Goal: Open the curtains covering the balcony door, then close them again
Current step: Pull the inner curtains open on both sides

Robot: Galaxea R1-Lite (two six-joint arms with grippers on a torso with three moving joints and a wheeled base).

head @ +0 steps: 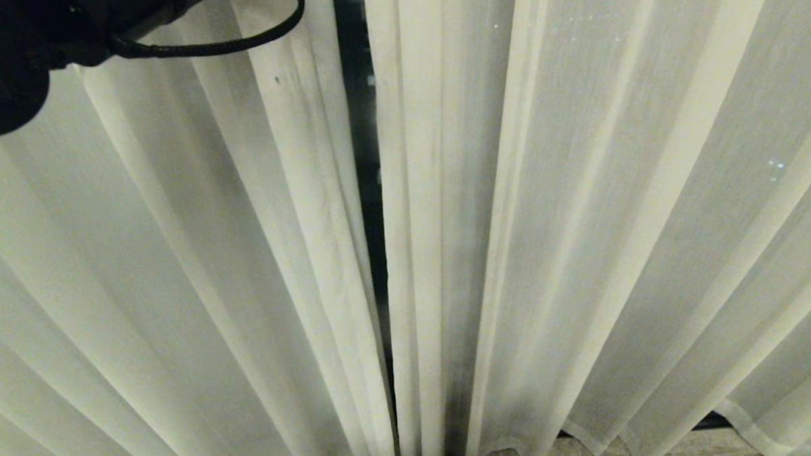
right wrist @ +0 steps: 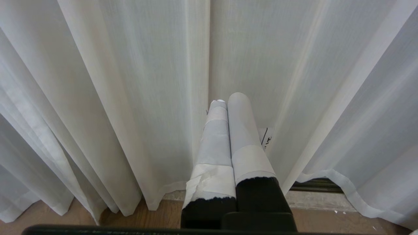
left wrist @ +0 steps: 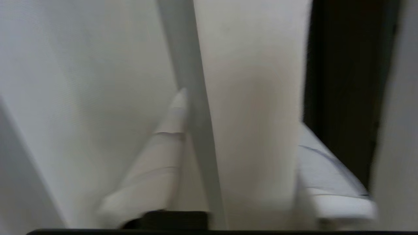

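The cream curtains hang drawn in vertical folds as a left panel (head: 177, 263) and a right panel (head: 580, 215). A narrow gap between them shows a dark strip of the balcony door (head: 361, 121). My left arm (head: 8, 59) enters at the head view's top left. In the left wrist view, my left gripper (left wrist: 241, 109) is open, one taped finger (left wrist: 173, 114) on each side of the fold at the left curtain's (left wrist: 254, 98) edge. The dark door (left wrist: 343, 81) lies just past that fold. My right gripper (right wrist: 225, 99) is shut on nothing, parked low before the curtains (right wrist: 130, 81).
The curtain hems (right wrist: 343, 182) hang just above a wooden floor (right wrist: 147, 215). A pale sill (right wrist: 313, 199) with the dark door track (right wrist: 313, 186) runs under the right panel. A black cable (head: 237, 41) loops from my left arm across the left panel.
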